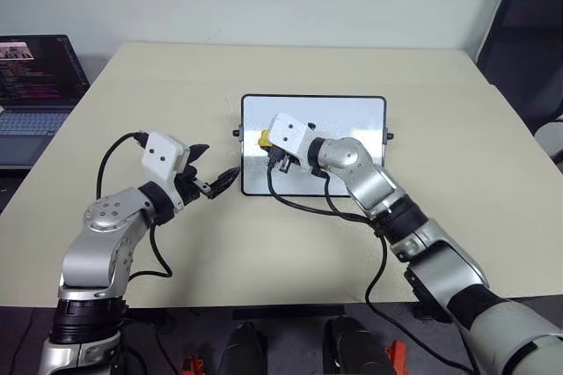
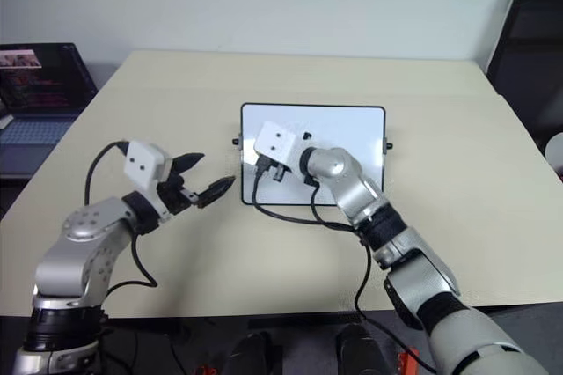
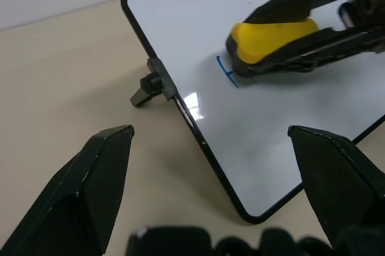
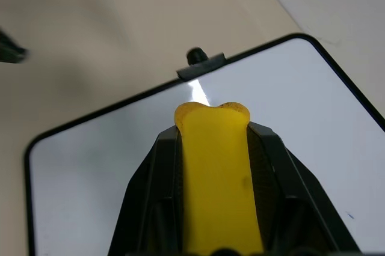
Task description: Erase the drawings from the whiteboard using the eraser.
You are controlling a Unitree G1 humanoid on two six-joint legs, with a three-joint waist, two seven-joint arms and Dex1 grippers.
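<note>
Left wrist view: eraser [image 3: 274,39] clamped in right gripper [image 3: 301,33], pressed on whiteboard [image 3: 198,21] just beside blue drawings [image 3: 227,73], toward the knob edge.
Left gripper [image 1: 214,183]: jaws apart, empty, beside board's left edge.
Nearer arm: right.

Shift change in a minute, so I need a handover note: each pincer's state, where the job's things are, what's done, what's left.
Right pincer: shut on the eraser, over the left part of the whiteboard.
Left pincer: open, empty, beside the board's left edge, off the frame.
Done: eraser picked up and brought to the board.
Left: a blue mark shows beside the eraser; another small one elsewhere on the board. Wipe them.
</note>
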